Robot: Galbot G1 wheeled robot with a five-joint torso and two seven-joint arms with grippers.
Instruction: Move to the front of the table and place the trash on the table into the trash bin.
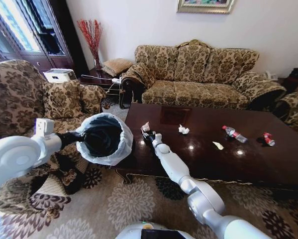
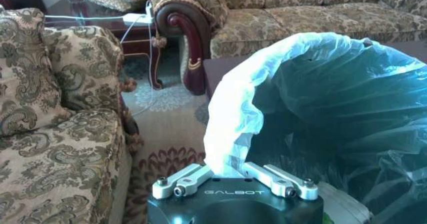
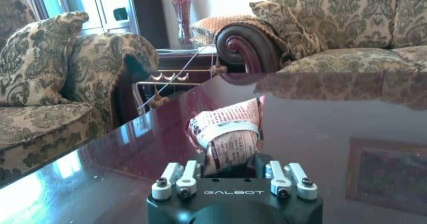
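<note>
The step in hand looks like picking up the first piece of litter: the right claw [image 3: 233,176] sits low on the desk [image 1: 208,149] near its left end, closed around a crumpled printed paper [image 3: 227,136] that rises between its fingers in the centre of the right wrist view. To do this well, I judge the grip should stay firm but not crush the wad so far that it slips out sideways; the lift should go straight up off the glossy top before swinging toward the trash bin [image 1: 105,138], and the release should come only once the paper is well over the black opening, since light paper can catch on the folded liner. The right arm stretches from the lower right of the head view diagonally up to the middle, wrist low and nearly level with the desk. The left claw [image 2: 232,180] grips the rim of the bin through its whitish bag, at the bottom centre of the left wrist view, holding the bin in the air, tipped with its mouth toward the camera, at the left centre of the head view, just beside the desk's left end. More trash waits on the desk: a white crumpled bit [image 1: 183,130] at the centre, a paper cone [image 1: 218,145], a clear bottle [image 1: 235,134] and a crushed red can [image 1: 268,139] toward the right
</note>
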